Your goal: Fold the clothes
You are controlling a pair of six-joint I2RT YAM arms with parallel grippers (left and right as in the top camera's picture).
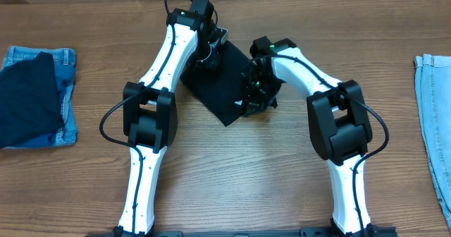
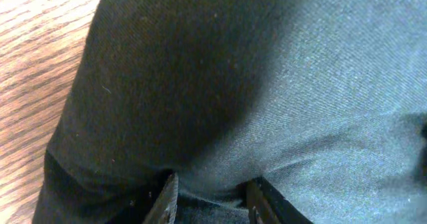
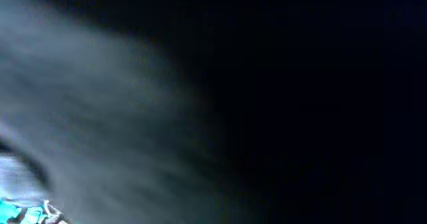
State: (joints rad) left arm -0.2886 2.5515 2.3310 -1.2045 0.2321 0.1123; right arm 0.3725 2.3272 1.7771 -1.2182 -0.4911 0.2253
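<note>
A black garment [image 1: 222, 82] lies folded into a rough rectangle at the table's centre back. My left gripper [image 1: 209, 48] is at its far edge. In the left wrist view its two fingers [image 2: 210, 201] are open at a fold of the black cloth [image 2: 267, 84]. My right gripper [image 1: 254, 90] is pressed into the garment's right edge. The right wrist view shows only dark cloth [image 3: 133, 117] right against the lens, and the fingers are hidden.
A stack of a dark navy garment on blue denim [image 1: 35, 96] lies at the left edge. Light blue jeans [image 1: 437, 117] lie at the right edge. The wooden table [image 1: 232, 173] stretches in front of the arms.
</note>
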